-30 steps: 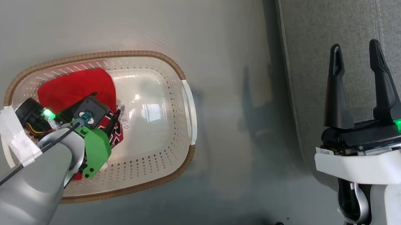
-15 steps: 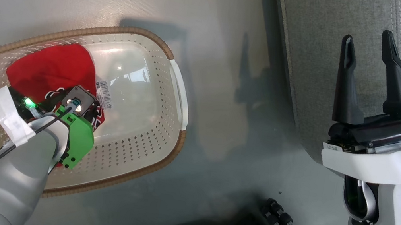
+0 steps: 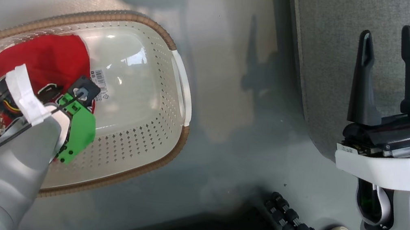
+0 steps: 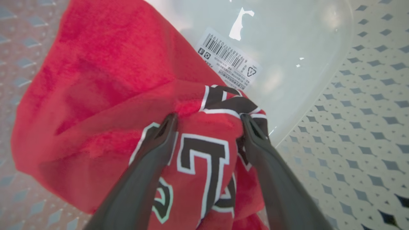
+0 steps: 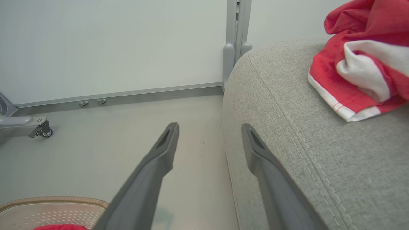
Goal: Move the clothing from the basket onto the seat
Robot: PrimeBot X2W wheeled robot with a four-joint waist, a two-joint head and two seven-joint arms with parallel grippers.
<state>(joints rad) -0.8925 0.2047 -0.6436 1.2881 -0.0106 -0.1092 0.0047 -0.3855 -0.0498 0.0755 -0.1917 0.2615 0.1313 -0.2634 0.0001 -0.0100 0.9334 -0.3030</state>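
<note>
- While the left gripper stands down inside the basket, its jaws are spread wide and straddle a lettered hump of the red jersey. Both tips meet the cloth, but nothing is pinched yet.
- That hump sits squarely between the fingers, so the coming move looks like a plain close with no sideways correction.
- Most of the jersey spreads away to the left of the fingers in the left wrist view. A grip here would be off-centre, and the loose part would likely trail below on the lift.
- Seen from the head, the jersey fills the basket's left end. The right half of the basket floor is bare apart from a barcode label just beyond the fingertips.
- The basket's perforated wall rises close on the right of the fingers in the left wrist view, and the brown rim is the one edge the cloth must clear on the way up.
- The seat lies to the robot's right of the basket, with a strip of open floor between them, so the carry runs rightward and upward.
- The right gripper hovers over the seat's near edge with jaws open and holding nothing. It is well apart from the basket, so the left arm is much the nearer one.
- The red-and-white shorts already lie on the seat, farther in from that edge, with bare cushion beside them.
</note>
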